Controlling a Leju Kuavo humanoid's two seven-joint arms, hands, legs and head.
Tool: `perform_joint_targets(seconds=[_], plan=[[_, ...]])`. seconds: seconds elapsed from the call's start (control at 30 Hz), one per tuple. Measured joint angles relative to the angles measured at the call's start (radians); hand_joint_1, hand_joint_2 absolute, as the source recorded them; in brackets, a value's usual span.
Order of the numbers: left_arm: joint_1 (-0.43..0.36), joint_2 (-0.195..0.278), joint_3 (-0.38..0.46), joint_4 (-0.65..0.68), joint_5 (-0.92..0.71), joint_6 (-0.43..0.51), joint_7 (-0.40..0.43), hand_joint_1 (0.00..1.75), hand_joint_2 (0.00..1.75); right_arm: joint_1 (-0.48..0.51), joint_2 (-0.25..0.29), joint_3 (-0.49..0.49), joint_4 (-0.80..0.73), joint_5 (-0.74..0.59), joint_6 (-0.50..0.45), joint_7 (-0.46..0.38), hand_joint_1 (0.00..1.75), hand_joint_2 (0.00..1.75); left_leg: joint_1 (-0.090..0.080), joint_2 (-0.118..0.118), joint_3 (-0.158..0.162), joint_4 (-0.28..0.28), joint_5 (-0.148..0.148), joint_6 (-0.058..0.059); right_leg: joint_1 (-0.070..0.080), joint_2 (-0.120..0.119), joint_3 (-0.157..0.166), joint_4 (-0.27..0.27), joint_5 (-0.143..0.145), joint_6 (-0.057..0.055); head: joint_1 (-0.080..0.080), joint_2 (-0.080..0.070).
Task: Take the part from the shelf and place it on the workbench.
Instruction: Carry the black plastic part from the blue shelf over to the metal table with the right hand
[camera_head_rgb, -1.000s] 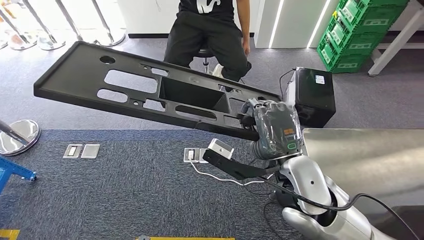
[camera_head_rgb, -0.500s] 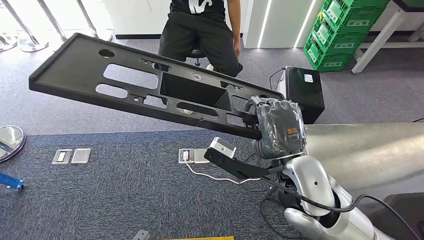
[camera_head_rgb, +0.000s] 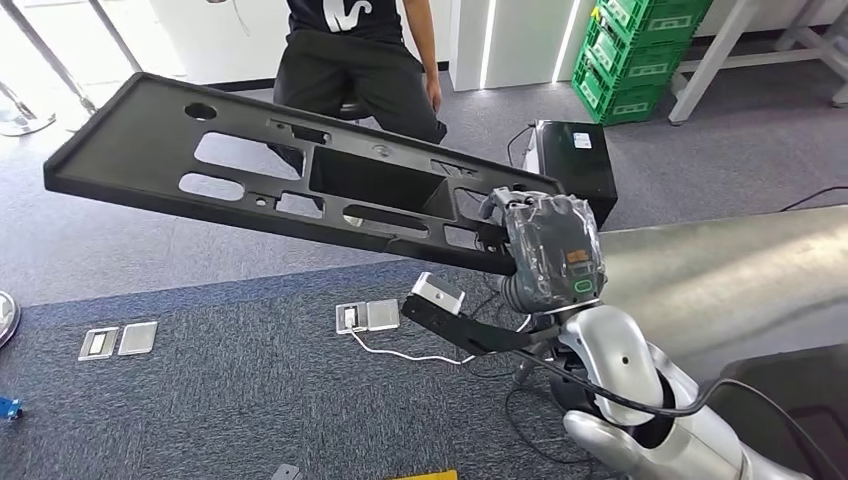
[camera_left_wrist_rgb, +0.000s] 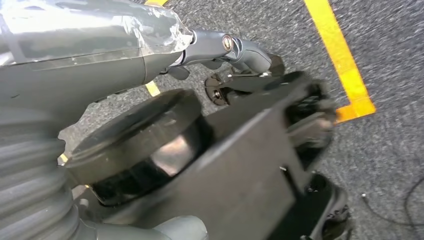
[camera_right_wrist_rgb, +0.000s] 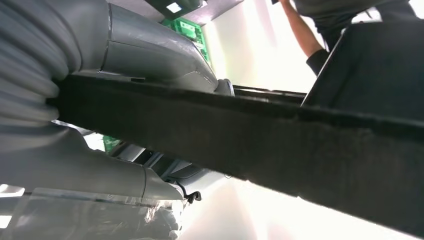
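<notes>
While held out over carpeted floor, long black part tilts down toward right hand, which grips its near end; steel desk just beside hand; seated person behind part; black box on floor; left hand state cannot tell

Black part, grey hand, green crates, yellow floor tape.

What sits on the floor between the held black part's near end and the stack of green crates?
In the head view, a black box stands on the grey floor between the black part, held by the right hand, and the green crates.
</notes>
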Motion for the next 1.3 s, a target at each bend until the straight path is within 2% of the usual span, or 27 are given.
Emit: perform_joint_targets(seconds=[0.03,0.1,0.17,0.2,0.27,0.33,0.37,0.43,0.47,0.5,0.53,0.57,0.63,0.67,0.7,0.77,0.83,0.9,0.97,1.0,1.03,1.07,1.13,1.17,1.23,1.3], plan=[[0.002,0.000,0.000,0.000,0.000,0.001,0.000,0.00,1.75,0.000,0.000,0.000,0.000,-0.001,0.000,0.000,1.75,1.75,0.000,-0.001,0.003,-0.015,0.022,0.002,0.001,0.007,0.000,0.001,0.000,0.000,-0.003,0.000],[0.003,0.000,0.000,0.000,0.000,0.003,0.000,0.00,1.75,0.000,0.000,0.000,0.000,-0.004,-0.001,0.000,1.75,1.75,0.000,-0.014,0.052,-0.136,0.097,0.010,0.001,0.021,0.001,0.004,-0.002,0.001,-0.009,0.000],[0.002,0.000,0.000,0.001,0.000,0.004,0.000,0.00,1.75,-0.001,0.000,0.000,0.000,-0.006,-0.002,0.000,1.75,1.75,0.001,-0.034,0.096,-0.247,0.141,0.016,0.003,0.033,-0.002,0.009,-0.003,0.007,-0.011,0.000],[0.003,0.000,0.000,0.002,0.000,0.004,0.000,0.00,1.75,-0.002,0.000,0.000,0.000,-0.007,-0.002,0.000,1.75,1.75,-0.001,-0.040,0.103,-0.269,0.145,0.019,0.003,0.038,-0.004,0.010,-0.003,0.011,-0.010,0.000],[0.002,0.000,0.000,0.002,0.001,0.004,0.000,0.00,1.75,-0.002,0.000,0.000,0.000,-0.007,-0.003,0.000,1.75,1.75,-0.002,-0.035,0.105,-0.277,0.147,0.025,0.001,0.046,-0.006,0.009,-0.001,0.023,-0.006,0.000],[-0.001,-0.001,0.001,0.003,0.001,0.004,0.000,0.00,1.75,-0.003,0.000,0.000,0.000,-0.006,-0.003,0.000,1.75,1.75,0.000,-0.025,0.110,-0.287,0.153,0.037,0.000,0.035,-0.015,0.031,-0.017,0.033,-0.001,0.000],[-0.002,-0.002,0.002,0.003,0.001,0.004,0.000,0.00,1.75,-0.003,0.000,0.000,0.000,-0.005,-0.003,0.000,1.75,1.75,0.001,-0.019,0.112,-0.292,0.156,0.042,0.000,0.023,-0.031,0.069,-0.041,0.037,0.004,0.000],[-0.001,-0.002,0.006,0.003,0.000,0.003,0.000,0.00,1.75,-0.002,0.000,0.001,0.000,-0.003,-0.004,0.000,1.75,1.75,-0.001,-0.009,0.112,-0.294,0.157,0.047,-0.005,0.000,-0.088,0.193,-0.103,0.044,0.016,0.000],[0.000,-0.002,0.007,0.003,-0.001,0.002,0.000,0.00,1.75,-0.001,0.000,0.001,0.001,-0.002,-0.004,0.000,1.75,1.75,-0.002,-0.003,0.112,-0.293,0.157,0.048,-0.008,-0.005,-0.116,0.252,-0.124,0.046,0.021,0.000],[0.001,-0.002,0.008,0.003,-0.001,0.002,0.000,0.00,1.75,0.000,0.000,0.001,0.002,-0.001,-0.003,0.000,1.75,1.75,-0.003,0.002,0.112,-0.293,0.156,0.048,-0.011,-0.007,-0.131,0.283,-0.129,0.048,0.025,0.000],[0.001,-0.002,0.010,0.003,-0.002,0.002,0.000,0.00,1.75,0.001,0.000,0.001,0.003,-0.001,-0.003,0.000,1.75,1.75,-0.003,0.007,0.112,-0.293,0.156,0.047,-0.012,-0.010,-0.127,0.277,-0.115,0.049,0.028,0.000],[0.000,-0.002,0.011,0.003,-0.002,0.001,0.000,0.00,1.75,0.001,0.000,0.001,0.003,0.000,-0.003,0.000,1.75,1.75,-0.003,0.012,0.113,-0.292,0.155,0.046,-0.013,-0.014,-0.104,0.232,-0.086,0.049,0.032,0.000],[0.000,-0.002,0.015,0.003,-0.004,0.000,0.000,0.00,1.75,0.001,0.000,0.001,0.003,0.000,-0.002,0.000,1.75,1.75,-0.005,0.020,0.115,-0.290,0.151,0.040,-0.010,-0.035,-0.034,0.092,-0.028,0.046,0.040,0.000],[-0.001,-0.002,0.016,0.003,-0.005,0.000,0.000,0.00,1.75,0.001,0.000,0.001,0.003,0.001,-0.001,0.000,1.75,1.75,-0.007,0.023,0.115,-0.289,0.149,0.036,-0.006,-0.043,-0.010,0.041,-0.014,0.042,0.042,0.000],[-0.001,-0.002,0.016,0.003,-0.006,0.000,0.001,0.00,1.75,0.001,0.000,0.000,0.003,0.001,-0.001,0.000,1.75,1.75,-0.008,0.026,0.115,-0.288,0.147,0.031,-0.002,-0.048,0.002,0.014,-0.010,0.038,0.043,0.000],[-0.001,-0.002,0.017,0.003,-0.011,-0.001,0.002,0.00,1.75,0.004,-0.001,-0.001,0.003,0.003,0.000,0.000,1.75,1.75,-0.009,0.034,0.116,-0.287,0.146,0.021,0.002,-0.038,0.002,0.006,-0.012,0.027,0.038,0.000],[-0.003,-0.002,0.017,0.003,-0.016,-0.002,0.003,0.00,1.75,0.008,-0.002,-0.003,0.003,0.007,0.000,0.000,1.75,1.75,-0.005,0.030,0.115,-0.270,0.130,0.010,0.000,-0.029,0.006,-0.001,-0.008,0.017,0.034,0.000],[-0.005,-0.002,0.018,0.003,-0.018,-0.003,0.004,0.00,1.75,0.011,-0.002,-0.003,0.002,0.010,0.000,0.000,1.75,1.75,-0.002,0.013,0.084,-0.189,0.080,0.003,-0.003,-0.020,0.010,-0.006,-0.005,0.007,0.024,0.000],[-0.004,-0.002,0.018,0.003,-0.019,-0.004,0.005,0.00,1.75,0.016,-0.002,-0.003,0.002,0.010,0.000,0.000,1.75,1.75,-0.002,0.003,0.025,-0.064,0.024,-0.001,-0.001,-0.010,0.010,-0.005,-0.005,0.002,0.010,0.000],[-0.003,-0.002,0.018,0.003,-0.020,-0.004,0.005,0.00,1.75,0.019,-0.002,-0.003,0.002,0.010,0.000,0.000,1.75,1.75,-0.001,0.002,0.004,-0.022,0.014,-0.002,0.000,-0.003,0.010,-0.004,-0.006,0.001,0.006,0.000],[-0.002,-0.002,0.018,0.003,-0.020,-0.004,0.006,0.00,1.75,0.021,-0.002,-0.003,0.002,0.010,0.000,0.000,1.75,1.75,-0.001,0.002,-0.003,-0.014,0.023,-0.002,0.001,0.004,0.010,-0.002,-0.007,0.000,0.004,0.000],[-0.002,-0.002,0.019,0.003,-0.020,-0.004,0.006,0.00,1.75,0.023,-0.002,-0.003,0.002,0.010,0.000,0.000,1.75,1.75,0.000,0.001,0.009,-0.044,0.051,-0.002,0.001,0.012,0.010,0.000,-0.008,0.001,0.001,0.000],[-0.004,-0.002,0.019,0.003,-0.021,-0.004,0.007,0.00,1.75,0.024,-0.002,-0.003,0.002,0.010,-0.001,0.000,1.75,1.75,0.002,-0.016,0.059,-0.165,0.120,0.002,0.001,0.026,0.009,0.006,-0.011,0.005,-0.005,0.000],[-0.005,-0.002,0.020,0.003,-0.022,-0.004,0.007,0.00,1.75,0.025,-0.002,-0.003,0.002,0.010,-0.002,0.000,1.75,1.75,0.004,-0.026,0.081,-0.220,0.141,0.006,0.002,0.033,0.007,0.010,-0.013,0.009,-0.007,0.000],[-0.006,-0.002,0.021,0.003,-0.023,-0.004,0.009,0.00,1.75,0.024,-0.002,-0.003,0.002,0.008,-0.004,0.000,1.75,1.75,0.003,-0.040,0.094,-0.264,0.147,0.013,0.002,0.043,0.000,0.014,-0.013,0.018,-0.006,0.000],[-0.008,-0.002,0.022,0.003,-0.023,-0.004,0.011,0.00,1.75,0.024,-0.002,-0.003,0.002,0.006,-0.005,0.000,1.75,1.75,0.002,-0.033,0.096,-0.271,0.150,0.024,-0.001,0.047,-0.004,0.015,-0.013,0.029,-0.001,0.000]])
